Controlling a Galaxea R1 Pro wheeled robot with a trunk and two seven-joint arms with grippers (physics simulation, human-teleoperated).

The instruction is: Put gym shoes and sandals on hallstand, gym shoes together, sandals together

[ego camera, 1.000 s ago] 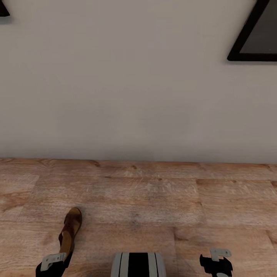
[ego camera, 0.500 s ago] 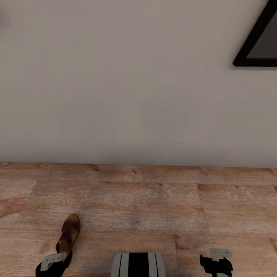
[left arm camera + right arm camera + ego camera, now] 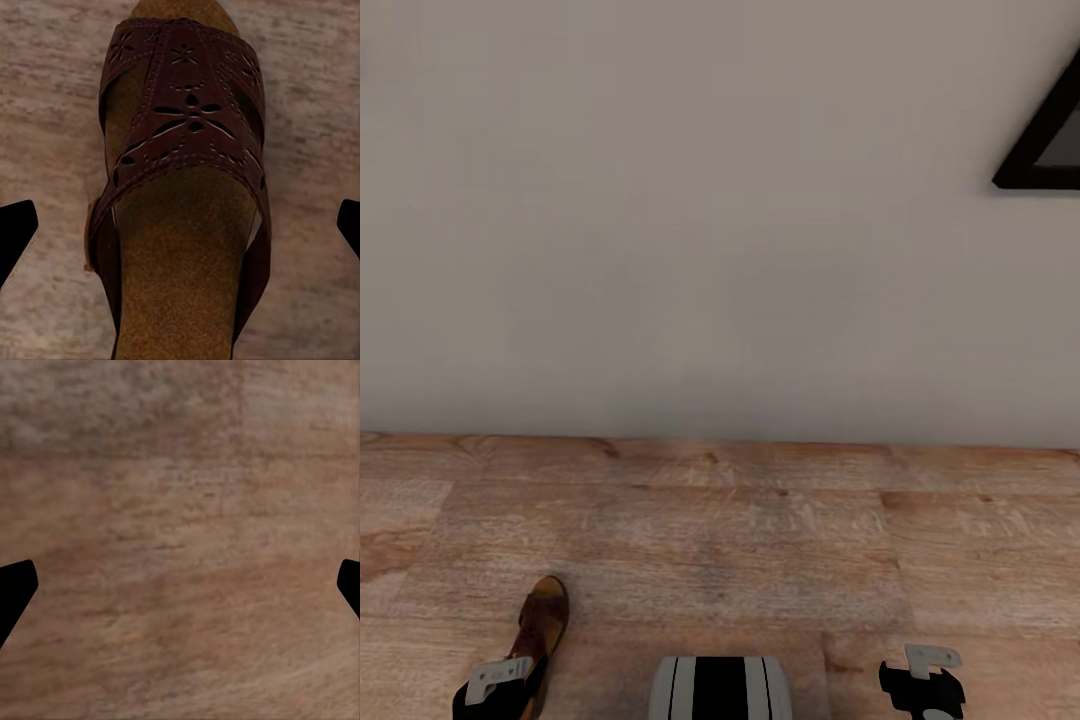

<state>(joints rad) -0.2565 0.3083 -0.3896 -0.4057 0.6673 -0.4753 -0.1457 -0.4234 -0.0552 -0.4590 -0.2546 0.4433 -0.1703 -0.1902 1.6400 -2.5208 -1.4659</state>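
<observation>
One brown sandal lies on the wood-plank corridor floor, toe pointing toward the wall. My left gripper hovers over its heel end. In the left wrist view the sandal, with its perforated dark strap and tan insole, sits between the spread fingers of the left gripper, which is open and clear of its sides. My right gripper is open over bare floor, with nothing inside the right gripper. The gym shoes and the hallstand are out of view.
A plain pale wall stands straight ahead and meets the floor a short way off. A dark picture frame hangs at its upper right. My own trunk shows at the lower middle.
The whole head view has slid down and to the right, so the camera moved. The sandal now sits lower in the picture, closer under my left gripper. Both grippers stay open.
</observation>
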